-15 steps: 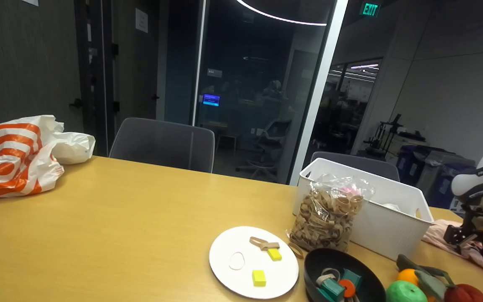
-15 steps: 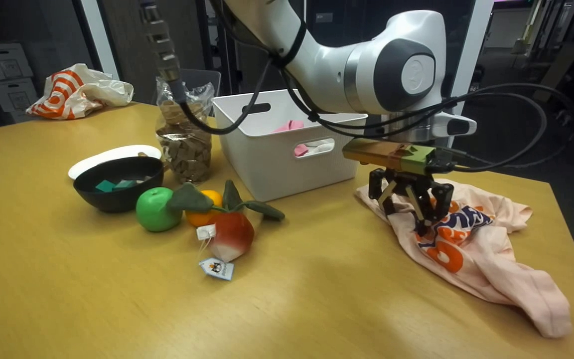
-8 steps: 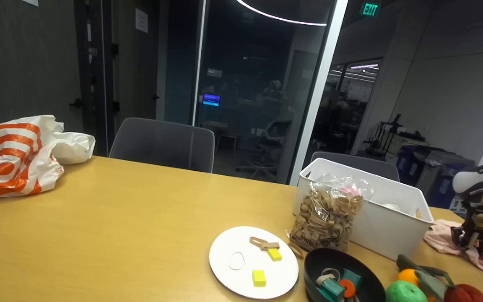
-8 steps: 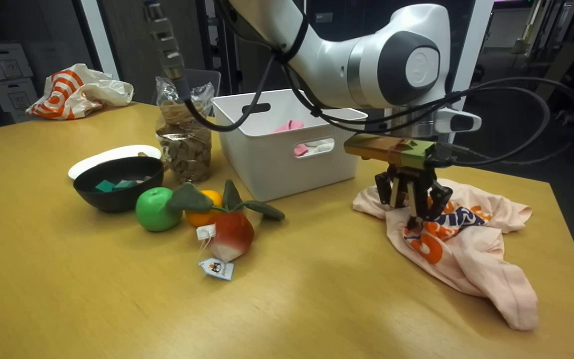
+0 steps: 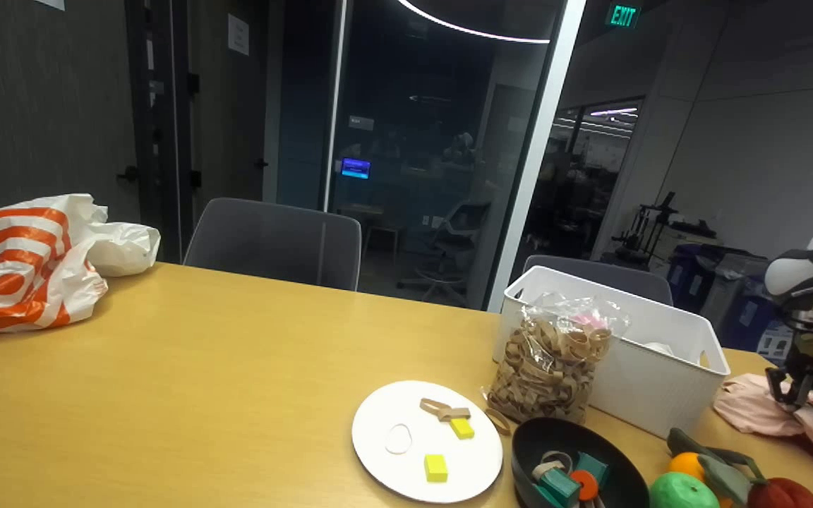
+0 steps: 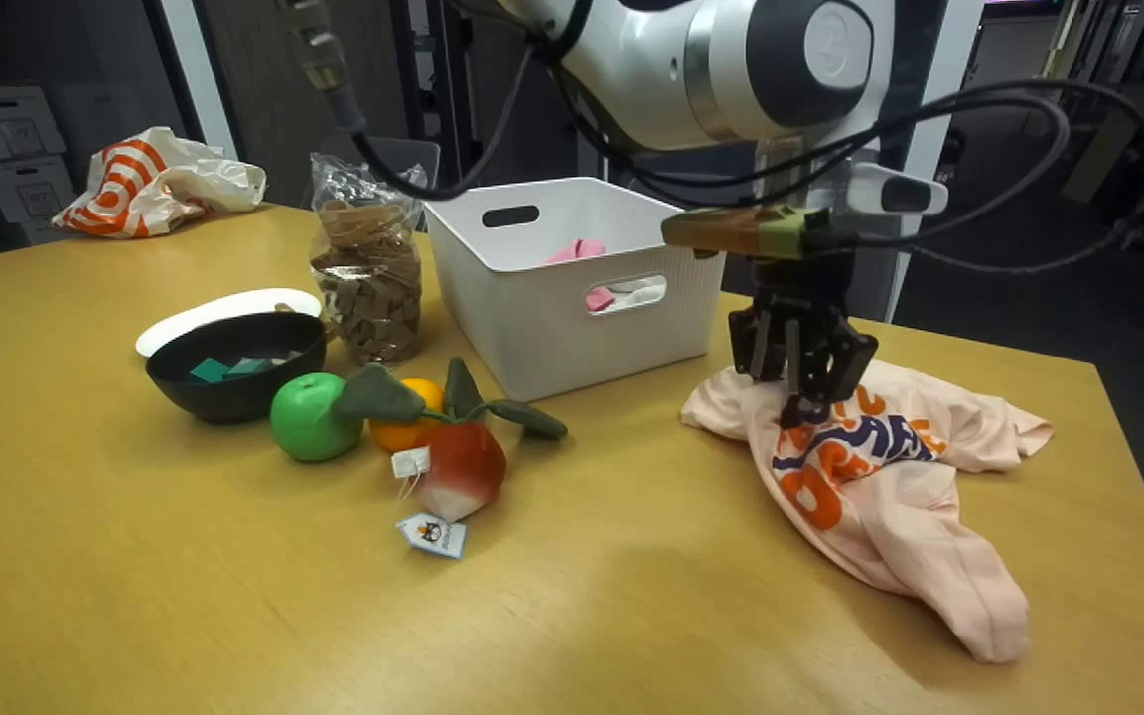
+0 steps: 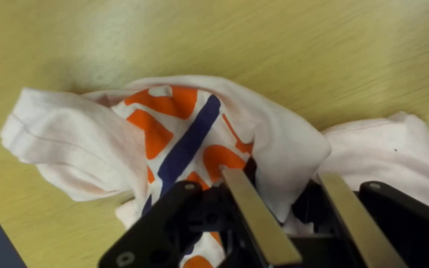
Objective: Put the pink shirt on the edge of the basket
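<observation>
The gripper (image 6: 789, 397) had a fold of the shirt (image 6: 885, 497) pinched; carrying and draping it over the basket (image 6: 557, 343) remained.

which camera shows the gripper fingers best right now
The wrist view: both fingers appear up close there, with a fold of the pink shirt between them that partly hides the tips. Both exterior views show the gripper from the side, down at the shirt, with the fingers small and dark.

In both exterior views, the shirt (image 6: 920, 511) lies right of the basket (image 6: 572, 348).
</observation>
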